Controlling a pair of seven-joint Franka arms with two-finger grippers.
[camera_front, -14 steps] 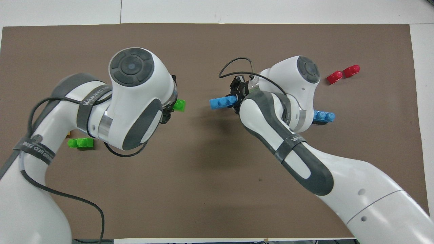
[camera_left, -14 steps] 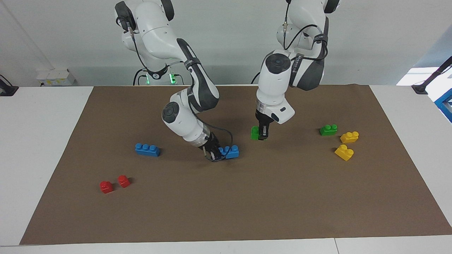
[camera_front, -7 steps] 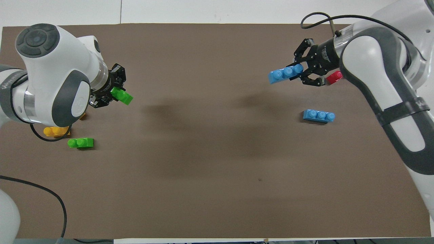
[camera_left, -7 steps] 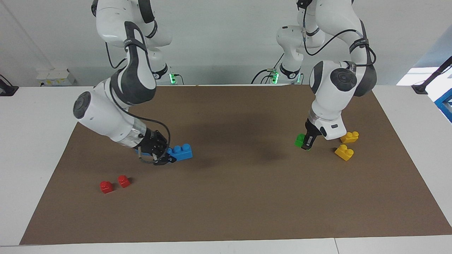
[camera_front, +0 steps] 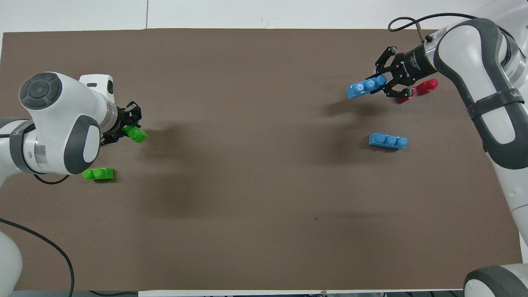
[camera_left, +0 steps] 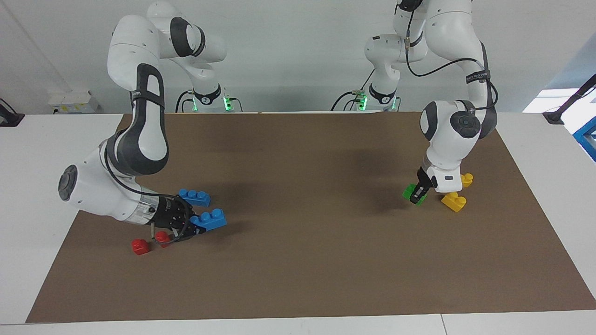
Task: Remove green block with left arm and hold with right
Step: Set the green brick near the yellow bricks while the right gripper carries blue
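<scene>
Green block: the green block (camera_left: 414,193) sits pinched in the left gripper (camera_left: 419,192), low over the mat at the left arm's end of the table, just beside a yellow brick (camera_left: 454,201); whether it touches the mat I cannot tell.
Left gripper: jaws clamped on the green block (camera_front: 135,133), wrist pointing steeply down.
Blue brick: the blue brick (camera_left: 209,219) is gripped at one end by the right gripper (camera_left: 186,229), studs up, tilted, low over the mat at the right arm's end.
Right gripper: jaws pinching that blue brick (camera_front: 365,87), just above the two red bricks (camera_left: 150,242).
Separation: the green and blue pieces are well apart, so by my reading the pull-off is done and each arm has its own piece.
Left to do: likely only setting pieces down or releasing; nothing shows either gripper letting go.
Other green brick: a second green brick (camera_front: 98,173) lies loose on the mat, nearer the robots than the held one.
Other blue brick: a second blue brick (camera_left: 194,197) lies on the mat near the right gripper.
Mat: the brown mat (camera_left: 307,279) covers the table.
</scene>
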